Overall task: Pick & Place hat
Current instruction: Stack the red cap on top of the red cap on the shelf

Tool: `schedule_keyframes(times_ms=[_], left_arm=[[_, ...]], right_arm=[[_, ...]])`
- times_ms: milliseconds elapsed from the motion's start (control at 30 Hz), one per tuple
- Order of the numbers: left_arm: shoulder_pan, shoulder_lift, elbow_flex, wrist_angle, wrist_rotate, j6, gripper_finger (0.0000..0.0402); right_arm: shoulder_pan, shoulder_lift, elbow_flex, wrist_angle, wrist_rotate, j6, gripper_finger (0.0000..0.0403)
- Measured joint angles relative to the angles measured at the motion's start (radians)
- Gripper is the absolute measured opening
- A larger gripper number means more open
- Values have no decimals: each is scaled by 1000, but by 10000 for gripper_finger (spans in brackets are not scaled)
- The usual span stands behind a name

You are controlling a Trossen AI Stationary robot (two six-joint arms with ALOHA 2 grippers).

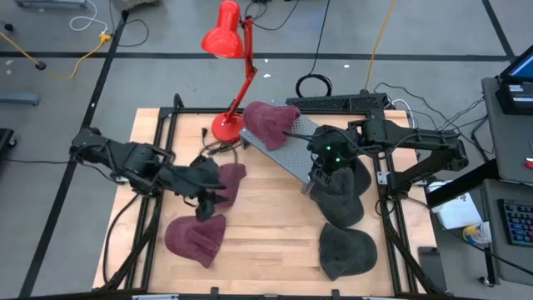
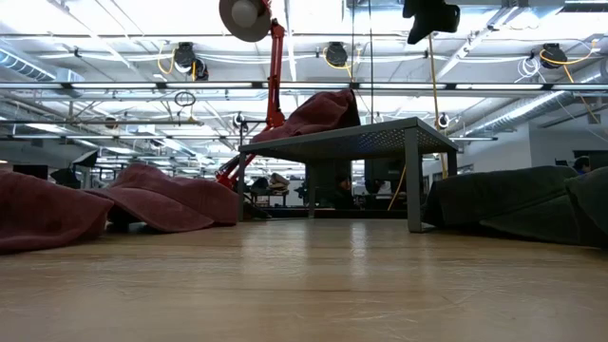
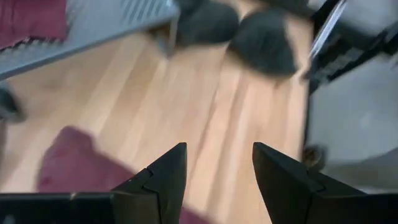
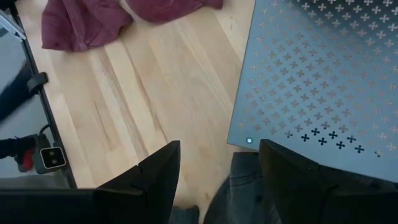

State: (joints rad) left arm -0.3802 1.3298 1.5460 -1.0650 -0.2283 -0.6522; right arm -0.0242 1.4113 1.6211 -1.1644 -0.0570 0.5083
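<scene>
Maroon hat [image 1: 269, 122] slumped on perforated grey stand [image 1: 287, 150]. Two more maroon hats on table left: one [image 1: 196, 240] near front, one [image 1: 231, 182] mid. Three dark grey hats [image 1: 346, 252] right side, in overlapping row.

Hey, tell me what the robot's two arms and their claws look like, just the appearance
Both arms are dark, near-black jointed links with black cables running along them. The right arm shows a small green indicator light near its wrist. The left claw has two dark, angular, wedge-shaped fingers tapering to narrow tips. The right claw has the same pair of broad, dark, blocky fingers with flat inner faces. No lettering is visible.
</scene>
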Motion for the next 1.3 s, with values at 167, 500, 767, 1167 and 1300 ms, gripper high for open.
schedule_keyframes(times_ms=[167, 500, 767, 1167, 1300], left_arm=[[-2, 76, 69, -192, 46, 79, 186], [-34, 164, 75, -452, 125, 125, 186], [-92, 241, 50, -468, 60, 126, 186], [-175, 312, -186, -360, -70, 36, 186], [-192, 329, -263, -292, -95, 12, 186]], right_arm=[[0, 0, 0, 0, 0, 0, 212], [0, 0, 0, 0, 0, 7, 212], [0, 0, 0, 0, 1, 29, 212], [0, 0, 0, 1, 2, 28, 212], [0, 0, 0, 0, 3, 7, 212]])
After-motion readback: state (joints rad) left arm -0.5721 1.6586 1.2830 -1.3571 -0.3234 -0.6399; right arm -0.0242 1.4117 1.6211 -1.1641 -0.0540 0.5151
